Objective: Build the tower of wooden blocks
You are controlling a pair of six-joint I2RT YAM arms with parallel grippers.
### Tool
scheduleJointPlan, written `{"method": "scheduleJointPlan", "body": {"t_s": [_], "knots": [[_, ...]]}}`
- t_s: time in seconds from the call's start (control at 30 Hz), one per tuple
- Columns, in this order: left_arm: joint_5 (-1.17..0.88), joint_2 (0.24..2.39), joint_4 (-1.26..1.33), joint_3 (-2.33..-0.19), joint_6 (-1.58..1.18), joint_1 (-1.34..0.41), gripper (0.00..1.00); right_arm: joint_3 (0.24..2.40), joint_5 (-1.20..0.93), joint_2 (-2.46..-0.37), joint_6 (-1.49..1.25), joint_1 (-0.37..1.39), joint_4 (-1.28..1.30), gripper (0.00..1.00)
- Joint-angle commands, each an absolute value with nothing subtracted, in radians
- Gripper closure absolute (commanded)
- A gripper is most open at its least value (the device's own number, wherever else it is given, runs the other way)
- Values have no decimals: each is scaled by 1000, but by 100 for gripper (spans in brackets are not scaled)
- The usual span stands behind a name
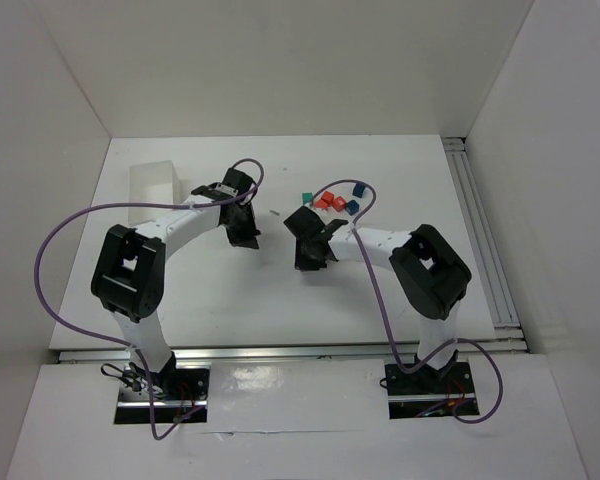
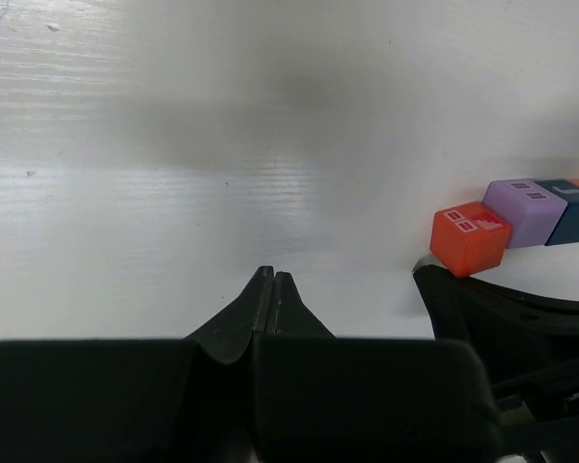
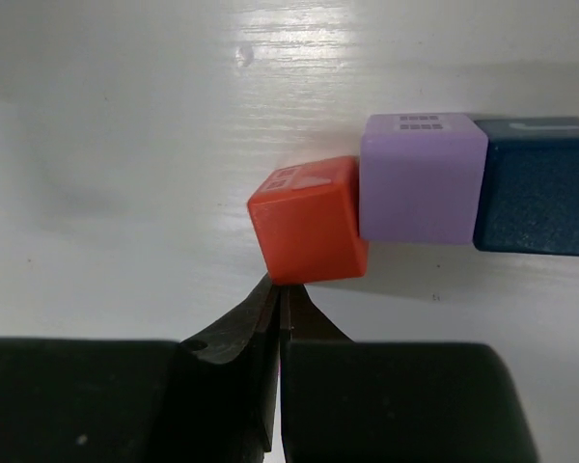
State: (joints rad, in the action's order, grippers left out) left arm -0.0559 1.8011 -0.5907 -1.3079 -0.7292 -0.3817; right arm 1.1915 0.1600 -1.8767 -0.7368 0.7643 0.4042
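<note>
Four wood blocks lie in a row on the table: a red-orange block (image 3: 307, 231), a purple one (image 3: 423, 178), a dark blue one (image 3: 536, 185) and an orange one. My right gripper (image 3: 282, 287) is shut and holds nothing; its tips touch the red-orange block's near lower edge. From above, the cluster (image 1: 332, 202) sits just beyond the right gripper (image 1: 312, 214), with a teal block (image 1: 306, 194) to its left and another dark blue block (image 1: 358, 188) behind it. My left gripper (image 2: 273, 275) is shut and empty over bare table, left of the red-orange block (image 2: 469, 238). No stacked tower shows.
A white rectangular tray (image 1: 152, 185) stands at the back left. A metal rail (image 1: 480, 230) runs along the table's right edge. The right gripper's black body (image 2: 502, 318) fills the lower right of the left wrist view. White walls enclose the table.
</note>
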Motion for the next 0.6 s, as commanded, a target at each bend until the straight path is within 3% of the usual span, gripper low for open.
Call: {"method": "scheduleJointPlan", "body": {"t_s": [0.0, 0.37, 0.57], "knots": [[-87, 1776, -575, -1301, -718, -379, 100, 1233, 196, -1893, -715, 753, 385, 95], [-106, 1776, -555, -1292, -727, -379, 100, 1266, 219, -1893, -675, 744, 414, 95], [-126, 1796, -555, -1301, -709, -379, 100, 1287, 193, -1786, -653, 753, 497, 95]]}}
